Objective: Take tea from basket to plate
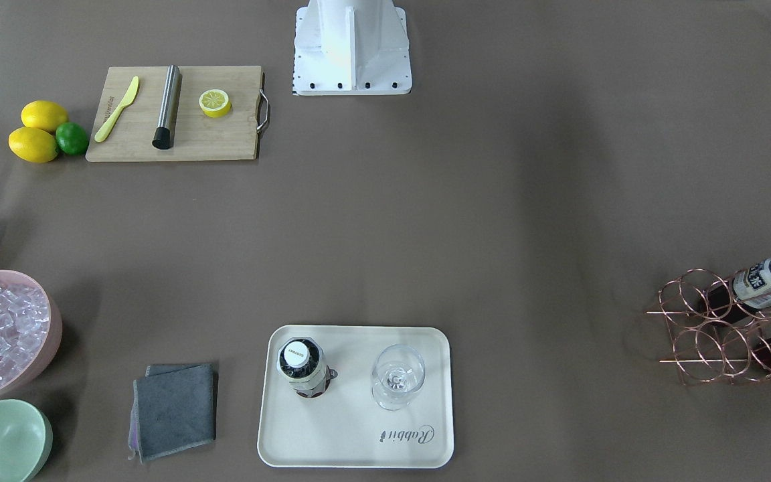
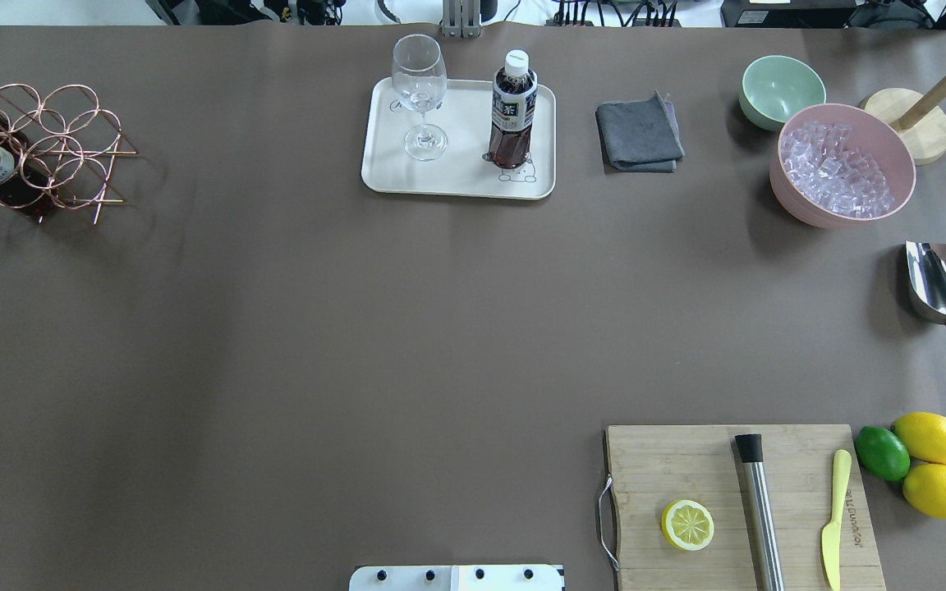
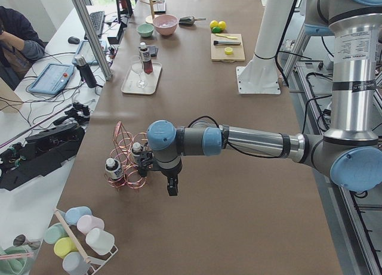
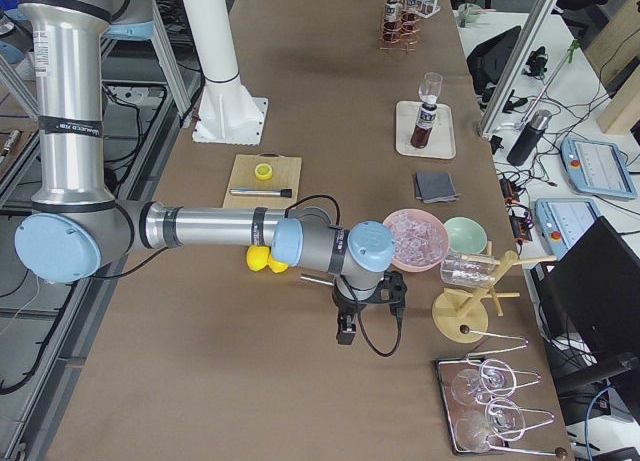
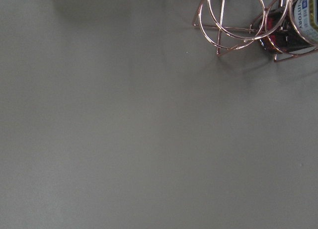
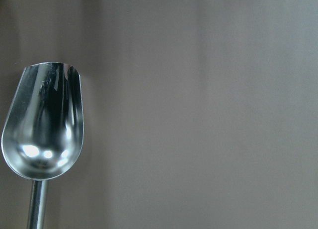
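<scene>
We are seeing tea bottle standing upright on cream tray beside wine glass, well apart from copper rack. Left claw, right claw hovering over bench; cannot tell whether apart.

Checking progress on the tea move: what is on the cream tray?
One tea bottle and an empty wine glass stand upright on the tray, apart. The bottle's base covers part of the bear drawing.

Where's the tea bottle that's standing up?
The tea stands upright on the plate, far middle of the overhead view, with the glass on its left and the grey cloth on its right.
</scene>
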`<state>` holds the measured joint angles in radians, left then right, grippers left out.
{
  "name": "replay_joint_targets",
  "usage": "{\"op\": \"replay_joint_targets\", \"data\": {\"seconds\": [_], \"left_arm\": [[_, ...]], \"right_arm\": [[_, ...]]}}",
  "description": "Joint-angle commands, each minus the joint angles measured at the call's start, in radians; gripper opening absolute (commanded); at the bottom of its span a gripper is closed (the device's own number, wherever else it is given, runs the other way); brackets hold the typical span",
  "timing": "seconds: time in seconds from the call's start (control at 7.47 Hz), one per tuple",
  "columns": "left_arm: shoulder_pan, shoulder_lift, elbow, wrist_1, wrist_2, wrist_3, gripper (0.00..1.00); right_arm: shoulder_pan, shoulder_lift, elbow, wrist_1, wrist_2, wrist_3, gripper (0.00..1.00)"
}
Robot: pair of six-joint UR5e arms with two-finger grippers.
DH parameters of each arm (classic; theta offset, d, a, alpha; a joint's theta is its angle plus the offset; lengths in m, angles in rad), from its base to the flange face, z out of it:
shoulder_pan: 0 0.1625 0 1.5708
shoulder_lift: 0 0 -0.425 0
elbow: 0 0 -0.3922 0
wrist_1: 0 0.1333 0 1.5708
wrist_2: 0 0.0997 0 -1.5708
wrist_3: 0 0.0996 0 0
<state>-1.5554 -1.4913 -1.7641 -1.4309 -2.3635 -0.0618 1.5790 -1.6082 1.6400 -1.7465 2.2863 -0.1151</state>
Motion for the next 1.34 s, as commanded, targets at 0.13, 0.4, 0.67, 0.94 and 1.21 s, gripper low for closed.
{"op": "replay_joint_targets", "data": {"seconds": [0.13, 0.4, 0.67, 0.94, 1.21], "left_arm": [[0.001, 0.133, -0.011, -0.267, 0.012, -0.018, 0.98], [0.001, 0.131, -0.012, -0.273, 0.030, -0.020, 0.98], [0.001, 0.128, -0.014, -0.273, 0.029, -0.020, 0.98], [0.001, 0.126, -0.015, -0.273, 0.026, -0.020, 0.98], [0.001, 0.125, -0.015, -0.273, 0.027, -0.020, 0.98]], "right_arm": [[-0.001, -0.001, -0.003, -0.001, -0.008, 0.000, 1.00], [-0.001, -0.001, -0.005, 0.001, -0.007, -0.002, 1.00], [-0.001, -0.001, -0.006, -0.001, -0.008, -0.002, 1.00], [-0.001, -0.001, -0.006, 0.001, -0.008, -0.002, 1.00], [-0.001, -0.001, -0.005, 0.001, -0.007, -0.002, 1.00]]}}
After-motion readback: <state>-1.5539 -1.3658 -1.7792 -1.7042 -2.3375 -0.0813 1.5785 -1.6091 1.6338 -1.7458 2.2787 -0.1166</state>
